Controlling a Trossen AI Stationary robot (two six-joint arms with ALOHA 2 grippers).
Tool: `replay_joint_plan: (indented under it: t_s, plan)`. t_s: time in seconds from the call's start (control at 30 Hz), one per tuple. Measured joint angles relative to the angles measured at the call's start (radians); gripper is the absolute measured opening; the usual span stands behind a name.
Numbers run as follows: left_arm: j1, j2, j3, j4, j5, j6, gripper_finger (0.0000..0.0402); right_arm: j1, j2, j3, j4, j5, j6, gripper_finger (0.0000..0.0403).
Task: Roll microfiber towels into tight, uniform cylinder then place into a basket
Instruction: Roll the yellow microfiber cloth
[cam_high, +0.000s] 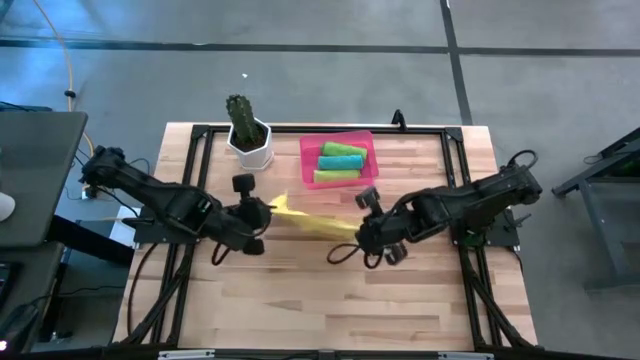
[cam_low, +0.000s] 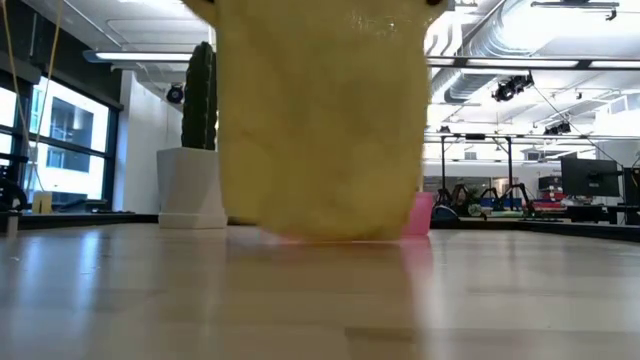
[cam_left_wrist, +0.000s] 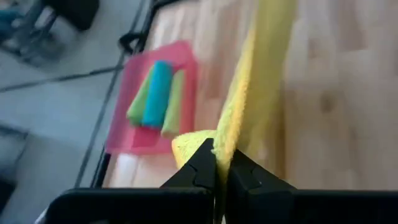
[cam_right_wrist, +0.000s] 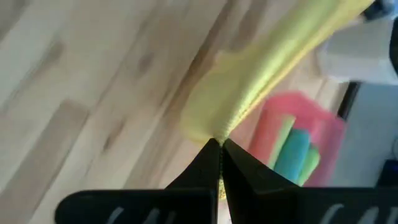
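The yellow towel hangs stretched between my two grippers above the table's middle. My left gripper is shut on its left end and my right gripper on its right end. In the low view the towel hangs as a broad sheet with its lower edge close to the tabletop. The pink basket stands at the far side and holds two lime green rolls and one teal roll lying side by side. My left gripper pinches the towel's upper edge between its two fingers, at the towel's left end. The towel is lifted and runs away from the fingers as a taut, edge-on sheet, with a small corner flap beside the fingers. My right gripper pinches the towel's upper edge between its two fingertips, at the towel's right end. The cloth runs taut from the fingers toward the other arm and hangs below the held edge.
A white pot with a green cactus stands at the far left, beside the basket. Bare wooden tabletop lies toward the near edge. A black frame runs along the table's sides.
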Motion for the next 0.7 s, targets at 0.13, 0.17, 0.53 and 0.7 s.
replay_joint_plan:
  t_s: [0.13, 0.17, 0.53, 0.7]
  plan:
    - [-0.003, 0.007, 0.035, -0.003, -0.189, 0.015, 0.0000, 0.002, 0.000, 0.000, -0.042, 0.348, 0.052, 0.0000]
    - [-0.001, 0.007, 0.043, -0.001, -0.251, 0.021, 0.0000, -0.001, 0.000, 0.000, -0.042, 0.421, 0.051, 0.0000]
    - [0.143, 0.026, 0.058, 0.000, -0.378, 0.205, 0.0000, -0.086, 0.000, 0.001, -0.049, 0.591, -0.202, 0.0000]
    - [0.135, 0.046, 0.058, -0.001, -0.299, 0.111, 0.0000, -0.081, 0.000, 0.001, -0.096, 0.564, -0.051, 0.0000]
